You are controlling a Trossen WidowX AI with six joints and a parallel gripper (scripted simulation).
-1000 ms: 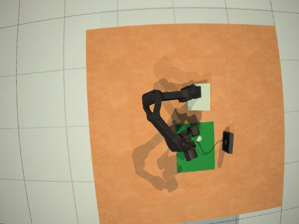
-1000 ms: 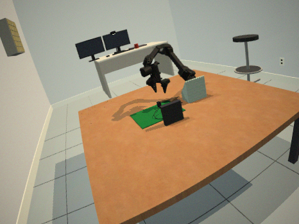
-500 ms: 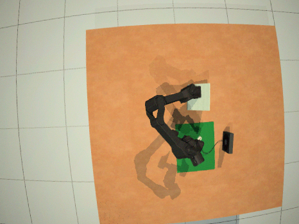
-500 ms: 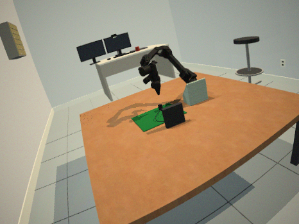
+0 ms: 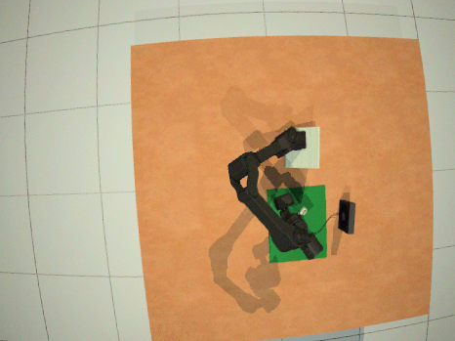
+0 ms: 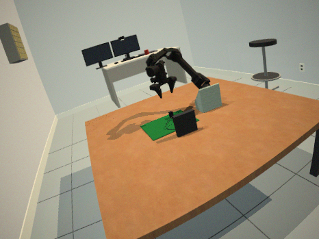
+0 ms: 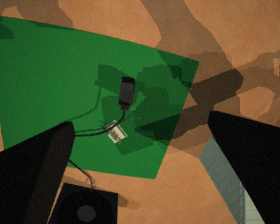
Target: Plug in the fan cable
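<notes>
My gripper [image 6: 166, 94] [image 7: 143, 122] is wide open and empty, high above the green board [image 5: 318, 193] [image 6: 155, 132] [image 7: 40, 55]. The white four-pin header [image 5: 304, 211] [image 7: 116, 132] is uncovered, with its pins showing in the wrist view. The black plug [image 6: 171, 114] [image 7: 127, 92] is beside the header, apart from it, over the board; the arm hides it in the top view. Its thin cable [image 7: 92, 135] leaves the plug's near end, passes across the header's edge in the wrist view and runs toward the black fan [image 5: 347, 217] [image 6: 185, 123] [image 7: 86, 212]. Whether the plug touches the board is unclear.
The fan stands upright on the orange table [image 5: 186, 98] [image 6: 219, 161] beside the board. A pale block [image 5: 312, 147] [image 6: 210, 97] stands at the arm's base. Arm shadows fall across the board and table.
</notes>
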